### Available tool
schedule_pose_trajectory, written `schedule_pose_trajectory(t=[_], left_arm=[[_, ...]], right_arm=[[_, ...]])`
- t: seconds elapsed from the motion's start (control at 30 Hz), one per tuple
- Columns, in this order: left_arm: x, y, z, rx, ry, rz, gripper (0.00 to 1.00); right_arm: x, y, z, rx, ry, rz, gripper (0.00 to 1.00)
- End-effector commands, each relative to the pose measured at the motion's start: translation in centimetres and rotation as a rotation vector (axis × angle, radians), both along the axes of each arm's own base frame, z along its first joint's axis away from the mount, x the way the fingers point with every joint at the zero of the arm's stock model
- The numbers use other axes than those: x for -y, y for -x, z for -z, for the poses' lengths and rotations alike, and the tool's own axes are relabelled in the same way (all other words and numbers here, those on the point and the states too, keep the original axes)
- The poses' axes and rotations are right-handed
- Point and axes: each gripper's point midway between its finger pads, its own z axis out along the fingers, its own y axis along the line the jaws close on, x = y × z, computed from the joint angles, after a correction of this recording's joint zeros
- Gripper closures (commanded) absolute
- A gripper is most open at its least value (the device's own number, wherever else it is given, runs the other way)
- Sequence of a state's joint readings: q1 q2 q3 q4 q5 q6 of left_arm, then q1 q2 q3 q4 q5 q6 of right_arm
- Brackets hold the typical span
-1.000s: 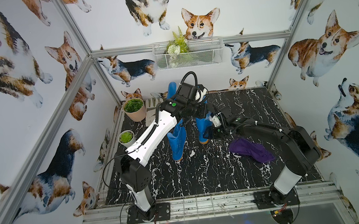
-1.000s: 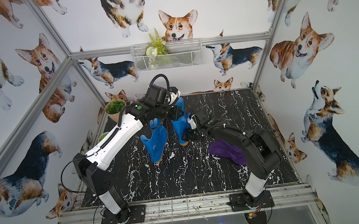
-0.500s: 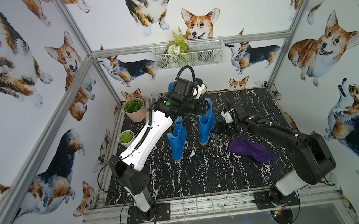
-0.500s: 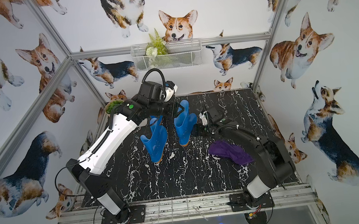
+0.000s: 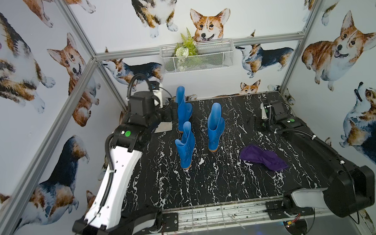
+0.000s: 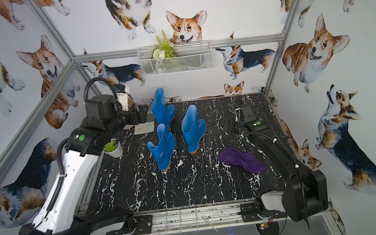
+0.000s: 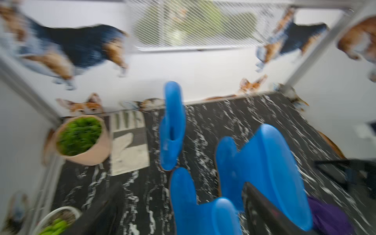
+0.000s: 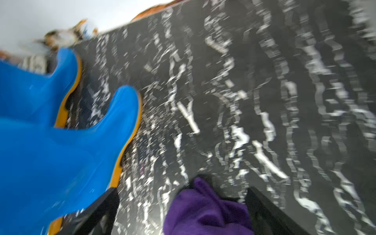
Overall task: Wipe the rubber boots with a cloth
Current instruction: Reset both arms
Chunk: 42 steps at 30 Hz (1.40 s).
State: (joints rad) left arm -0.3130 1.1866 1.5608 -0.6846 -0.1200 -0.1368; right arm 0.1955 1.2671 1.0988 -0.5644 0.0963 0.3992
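Three blue rubber boots stand upright on the black marble table: one at the back (image 5: 182, 104), one in front of it (image 5: 186, 146), and one to the right (image 5: 215, 127). All three also show in the left wrist view, the nearest one (image 7: 193, 203) between the fingers. The purple cloth (image 5: 262, 157) lies crumpled on the table right of the boots. My left gripper (image 5: 167, 114) hangs open just left of the back boot, holding nothing. My right gripper (image 5: 251, 123) is open, right of the boots and behind the cloth (image 8: 203, 209), apart from both.
A beige-and-white glove (image 7: 130, 146) lies flat at the back left beside a beige plant pot (image 7: 81, 138). A small white pot (image 6: 113, 149) stands by the left arm. A wire basket (image 5: 196, 56) with greenery hangs on the back wall.
Both grippers opened and drew away from the right boot, the left toward the back left, the right toward the right wall. The boot now stands free.
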Motion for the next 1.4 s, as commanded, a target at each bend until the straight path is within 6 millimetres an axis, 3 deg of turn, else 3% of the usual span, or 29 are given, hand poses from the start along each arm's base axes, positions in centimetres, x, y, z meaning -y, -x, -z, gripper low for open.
schedule_pose_trajectory(t=[0.0,0.07,0.13,0.23,0.33,0.37,0.43,0.53,0.63,0.83,0.93,1.0,1.17,1.37], left_arm=[[-7.1,0.6,-1.6,0.144,-0.061,-0.242,0.06],[-9.8,1.1,-0.5,0.165,-0.092,-0.316,0.05],[-11.6,1.0,1.6,0.154,-0.143,-0.368,0.04],[-13.9,0.0,7.1,0.068,-0.161,-0.44,0.01],[-13.1,-1.6,12.7,0.063,-0.168,-0.352,0.0],[-13.0,-1.7,16.0,0.032,-0.157,-0.344,0.0],[-13.1,-2.0,19.8,-0.013,-0.105,-0.347,0.0],[-13.4,-2.6,24.6,-0.059,0.026,-0.38,0.0],[-12.8,-2.7,27.4,-0.057,0.056,-0.35,0.0],[-13.0,-2.4,29.6,0.044,0.011,-0.347,0.0],[-11.8,-3.4,29.1,0.097,0.023,-0.276,0.0],[-10.9,-4.2,29.9,0.102,0.016,-0.219,0.0],[-7.1,-5.1,32.2,0.054,-0.15,-0.129,0.0],[-7.2,-5.1,31.9,0.073,-0.171,-0.168,0.0]], right_arm=[[6.2,0.0,-0.6,0.023,0.108,0.157,0.01],[8.8,-0.1,-1.0,0.068,0.123,0.213,0.01],[10.1,-0.4,-1.4,0.145,0.162,0.229,0.01],[10.8,-1.1,-0.6,0.302,0.233,0.213,0.01],[10.7,-0.8,1.2,0.385,0.25,0.201,0.01],[10.7,-0.7,2.1,0.382,0.242,0.205,0.01],[10.5,-0.7,3.9,0.355,0.22,0.2,0.01],[10.0,-0.8,5.7,0.384,0.202,0.177,0.01],[9.0,-0.7,7.2,0.45,0.186,0.127,0.01],[8.4,-0.3,10.4,0.492,0.177,0.095,0.0],[8.0,-1.3,11.2,0.484,0.177,0.075,0.0],[8.0,-1.5,11.6,0.41,0.177,0.07,0.01],[7.7,-1.7,11.5,0.414,0.203,0.065,0.0],[7.6,-1.7,11.4,0.424,0.211,0.059,0.01]])
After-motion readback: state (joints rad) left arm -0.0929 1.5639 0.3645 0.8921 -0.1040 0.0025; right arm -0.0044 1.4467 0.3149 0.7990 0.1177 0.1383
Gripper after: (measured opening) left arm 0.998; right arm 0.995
